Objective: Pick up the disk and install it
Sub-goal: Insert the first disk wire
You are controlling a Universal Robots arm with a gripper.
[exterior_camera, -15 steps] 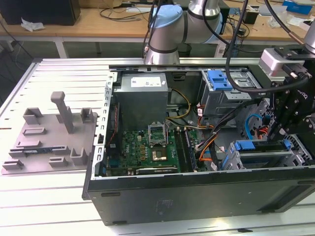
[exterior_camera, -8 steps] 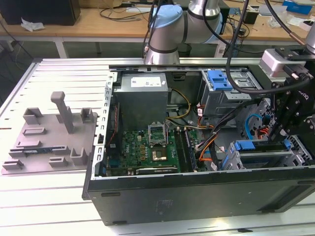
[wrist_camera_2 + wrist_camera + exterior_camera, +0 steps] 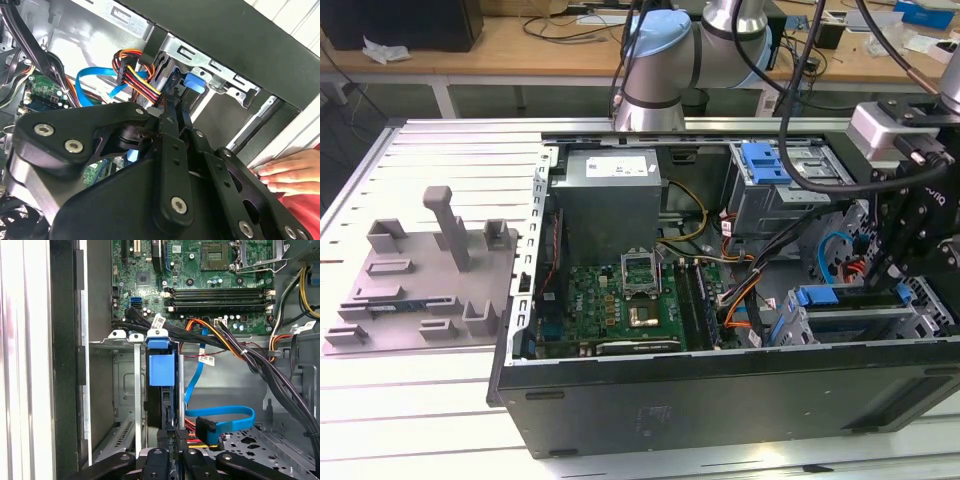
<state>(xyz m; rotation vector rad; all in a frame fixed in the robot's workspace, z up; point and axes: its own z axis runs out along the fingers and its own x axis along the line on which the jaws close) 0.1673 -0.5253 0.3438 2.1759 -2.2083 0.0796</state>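
The disk [image 3: 161, 369] sits edge-on in the lower drive cage [image 3: 116, 390] as a blue-fronted slab with a dark body behind it. In the exterior view its blue front [image 3: 817, 296] lies at the case's right side. My gripper [image 3: 174, 434] is right behind the slab's near end, its black fingers [image 3: 166, 436] close together and shut, tips against or very near the disk; whether they pinch it I cannot tell. In the second wrist view the gripper [image 3: 172, 107] points at the blue tab [image 3: 194, 84]. My gripper [image 3: 903, 280] hangs over the cage at the exterior view's right.
A blue ribbon cable [image 3: 225, 415] and a coloured wire bundle [image 3: 140, 77] run beside the cage. The motherboard [image 3: 620, 295] covers part of the case floor. Another blue bracket [image 3: 763, 162] tops the upper cage. A hand [image 3: 292, 170] rests on the table edge. A grey fixture [image 3: 430, 270] stands at the exterior view's left.
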